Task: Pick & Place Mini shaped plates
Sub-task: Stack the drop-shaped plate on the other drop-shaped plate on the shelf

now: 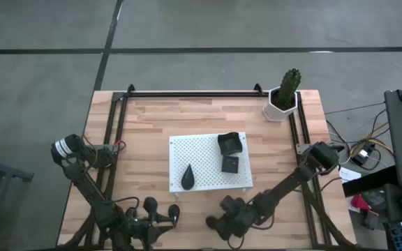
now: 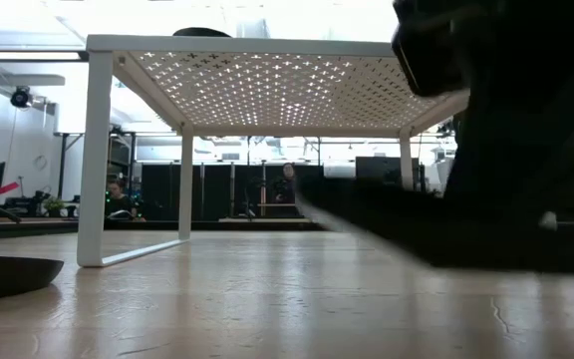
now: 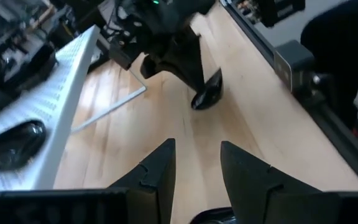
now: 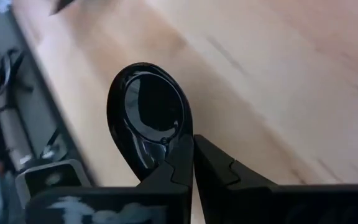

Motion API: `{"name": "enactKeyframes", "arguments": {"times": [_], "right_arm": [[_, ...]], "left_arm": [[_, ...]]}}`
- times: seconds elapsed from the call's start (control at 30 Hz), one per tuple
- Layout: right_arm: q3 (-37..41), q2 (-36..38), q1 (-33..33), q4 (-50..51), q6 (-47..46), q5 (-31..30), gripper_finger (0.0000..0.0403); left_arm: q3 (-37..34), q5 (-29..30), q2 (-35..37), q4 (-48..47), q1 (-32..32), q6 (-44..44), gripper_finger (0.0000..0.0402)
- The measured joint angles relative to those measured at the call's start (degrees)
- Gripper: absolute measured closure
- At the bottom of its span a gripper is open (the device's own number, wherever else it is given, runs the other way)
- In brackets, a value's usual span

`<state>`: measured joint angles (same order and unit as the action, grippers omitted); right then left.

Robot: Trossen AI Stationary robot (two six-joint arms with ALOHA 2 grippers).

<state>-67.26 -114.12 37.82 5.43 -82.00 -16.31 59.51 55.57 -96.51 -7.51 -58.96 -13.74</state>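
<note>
In the right wrist view a glossy black teardrop plate (image 4: pixel 146 109) sticks out ahead of my right gripper (image 4: pixel 192 149), which is shut on it near the table's front edge (image 1: pixel 220 223). The left wrist view shows the same plate (image 3: pixel 207 93) tilted under that gripper. My left gripper (image 3: pixel 194 165) stands open to its left, with the edge of a black plate showing between its fingers. On the white perforated board (image 1: pixel 208 183) rest two square black plates (image 1: pixel 229 142) (image 1: pixel 230 164) and another teardrop plate (image 1: pixel 188 177). My right gripper pinches the teardrop plate's narrow end (image 4: pixel 166 149) between its two fingers, which come slanting down from above. The plate runs on ahead of the fingertips and tilts, its round end (image 3: pixel 199 102) lowest, close over the wooden table.
The board stands on thin white legs (image 2: pixel 93 160) at the table's middle. A white hexagonal pot with a cactus (image 1: pixel 283 97) sits at the far right corner. Another black dish (image 2: pixel 8 274) lies on the tabletop at the low view's left. Black rails (image 1: pixel 114 139) run along both sides.
</note>
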Motion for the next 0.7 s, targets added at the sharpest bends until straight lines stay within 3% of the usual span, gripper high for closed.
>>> {"name": "enactKeyframes", "arguments": {"times": [0.13, 0.33, 0.47, 0.7], "right_arm": [[-1.1, 1.7, -0.7, 0.1, 5.8, 5.5, 0.0394], [-4.7, 3.7, -2.5, 0.3, 16.5, 15.4, 0.0394], [-8.7, 3.9, -3.7, 0.4, 24.0, 18.8, 0.0394], [-16.0, 4.0, -5.3, 4.2, 32.5, 22.9, 0.0394]], "left_arm": [[0.0, -1.5, 0.0, 0.7, 0.4, 5.5, 0.0275], [0.0, -4.5, 0.0, 6.3, 1.5, 23.0, 0.0275], [0.0, -8.3, 0.0, 11.9, 2.7, 30.7, 0.0275], [0.0, -8.6, -0.1, 22.6, 3.9, 44.8, 0.0275]]}}
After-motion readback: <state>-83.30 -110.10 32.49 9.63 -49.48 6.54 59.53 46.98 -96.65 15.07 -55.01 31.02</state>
